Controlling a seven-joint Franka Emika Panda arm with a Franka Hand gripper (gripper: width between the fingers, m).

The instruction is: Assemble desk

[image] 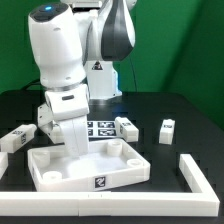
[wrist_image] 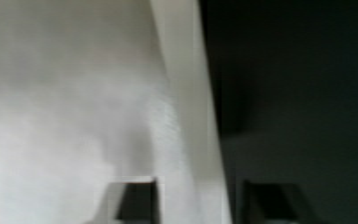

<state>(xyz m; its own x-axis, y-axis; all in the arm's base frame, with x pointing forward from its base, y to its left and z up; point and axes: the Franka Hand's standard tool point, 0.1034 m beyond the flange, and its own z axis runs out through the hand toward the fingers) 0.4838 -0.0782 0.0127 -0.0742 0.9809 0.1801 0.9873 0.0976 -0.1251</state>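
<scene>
Right now the end effector (wrist_image: 194,202) is down on the desk top (image: 60,180), which lies flat and open side up on the dark counter (image: 190,108), near its front edge. In the wrist view one finger (wrist_image: 137,200) sits over the white tray floor and the other over the dark counter, with the raised rim (wrist_image: 185,110) running between them. The jaws straddle that rim at a narrow setting. A thin dark gap shows beside one pad, so I cannot tell whether the grip has actually seated.

I judge the step in hand to be taking hold of the tray by its wall. To do it well, I would keep the rim centred between the pads and deep enough that they bear on the flat of the wall, not its lip. I would close squarely so the tray does not swing.

The tray's long axis runs across the exterior view, left to right, and its tagged long wall faces that camera. The grip seems to be on the far rim toward the exterior view's left, but the arm's own body hides the contact.

Four loose legs lie apart from the tray: two (image: 18,137) at the exterior view's left and two (image: 125,125) (image: 168,128) toward its right.
</scene>
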